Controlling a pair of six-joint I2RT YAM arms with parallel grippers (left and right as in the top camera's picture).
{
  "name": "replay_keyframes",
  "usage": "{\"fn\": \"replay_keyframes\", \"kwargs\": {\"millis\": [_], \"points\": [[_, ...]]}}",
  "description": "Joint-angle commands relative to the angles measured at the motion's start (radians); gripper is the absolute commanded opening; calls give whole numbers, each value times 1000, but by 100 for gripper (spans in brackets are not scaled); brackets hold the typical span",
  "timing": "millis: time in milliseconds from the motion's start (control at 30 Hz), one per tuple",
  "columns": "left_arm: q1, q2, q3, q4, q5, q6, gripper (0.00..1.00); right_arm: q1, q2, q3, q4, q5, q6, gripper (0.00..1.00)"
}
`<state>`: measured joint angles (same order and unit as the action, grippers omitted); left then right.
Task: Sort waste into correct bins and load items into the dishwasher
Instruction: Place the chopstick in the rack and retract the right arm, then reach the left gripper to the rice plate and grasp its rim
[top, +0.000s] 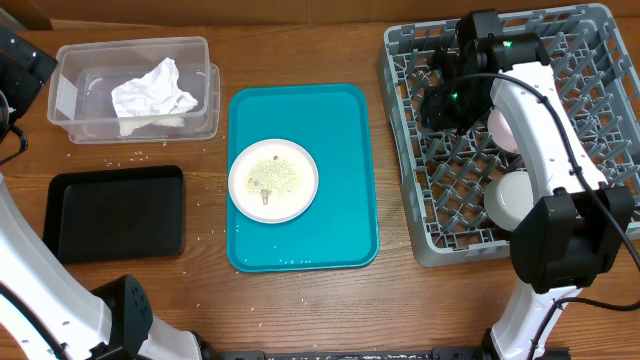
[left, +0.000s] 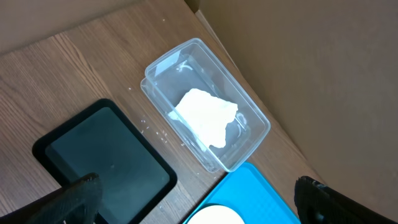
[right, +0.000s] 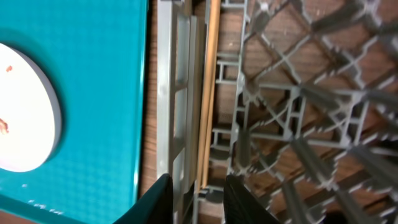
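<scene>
A clear tub (top: 68, 60) at the back left holds a crumpled white napkin (top: 152, 92), which the left wrist view shows too, napkin (left: 205, 115) inside tub (left: 252, 121). In front of it lies the black tray (top: 115, 212). A white plate (top: 273, 180) strewn with pale rice scraps (top: 270, 176) rests on the teal tray. The grey dish rack (top: 440, 235) at the right holds a white dish (top: 503, 130) and a white cup (top: 508, 198). My right gripper (right: 200, 202) hangs open over the rack's left wall, nothing held. My left gripper (left: 199, 208) is wide open, high above the table.
The teal tray (top: 340, 140) lies between the bins and the rack. A thin wooden stick (right: 208, 93) runs along the inside of the rack's left wall (right: 177, 93). Rice grains are scattered on the table near the black tray (left: 106, 155). The right arm crosses above the rack.
</scene>
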<state>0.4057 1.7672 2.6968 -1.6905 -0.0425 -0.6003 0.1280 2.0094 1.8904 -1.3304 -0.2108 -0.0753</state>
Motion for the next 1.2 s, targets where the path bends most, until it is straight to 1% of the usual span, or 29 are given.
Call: {"fn": "replay_keyframes", "kwargs": {"millis": [0, 33, 67, 100, 133, 233, 367, 567, 633, 700, 733, 800, 867, 900, 933, 967, 1000, 1033, 1100, 1167], "points": [[-7, -21, 0, 1, -13, -6, 100, 1, -48, 108, -28, -18, 101, 38], [-7, -21, 0, 1, -13, -6, 100, -1, -63, 142, -40, -10, 116, 46], [-7, -21, 0, 1, -13, -6, 100, -5, -73, 172, -51, 3, 132, 59], [-7, -21, 0, 1, -13, -6, 100, -11, -85, 213, -67, 35, 158, 82], [-7, -21, 0, 1, -13, -6, 100, -21, -95, 255, -84, 77, 190, 100], [-7, -21, 0, 1, -13, -6, 100, -71, -115, 367, -144, 186, 268, 100], [-7, -21, 0, 1, -13, -6, 100, -209, -130, 493, -217, 199, 316, 100], [-7, -21, 0, 1, -13, -6, 100, -395, -130, 522, -294, 183, 316, 100], [-7, -21, 0, 21, -9, -38, 100, -436, -130, 517, -303, 183, 315, 100], [-7, -21, 0, 31, 3, -101, 100, -462, -130, 517, -303, 183, 315, 100], [-7, -21, 0, 22, 50, -140, 100, -470, -130, 517, -303, 184, 315, 100], [-7, -21, 0, 1, 220, -171, 100, -479, -130, 517, -303, 183, 315, 100], [-16, -21, -10, 1, 488, -107, 100, -479, -130, 517, -302, 184, 315, 100], [-27, -21, -17, 1, 585, -75, 100, -479, -130, 517, -303, 183, 315, 100], [-50, -21, -27, 1, 683, -34, 100, -479, -130, 517, -302, 183, 315, 100], [-77, -21, -35, 1, 732, 2, 100, -479, -130, 517, -303, 183, 315, 100], [-117, -21, -47, 1, 759, 41, 100, -479, -130, 517, -303, 183, 315, 100], [-189, -21, -61, 1, 757, 98, 100, -479, -130, 517, -303, 183, 315, 100], [-292, -21, -85, 1, 713, 146, 100, -479, -130, 517, -303, 184, 315, 100], [-456, -21, -138, 1, 570, 147, 99, -479, -130, 517, -302, 184, 315, 100]]}}
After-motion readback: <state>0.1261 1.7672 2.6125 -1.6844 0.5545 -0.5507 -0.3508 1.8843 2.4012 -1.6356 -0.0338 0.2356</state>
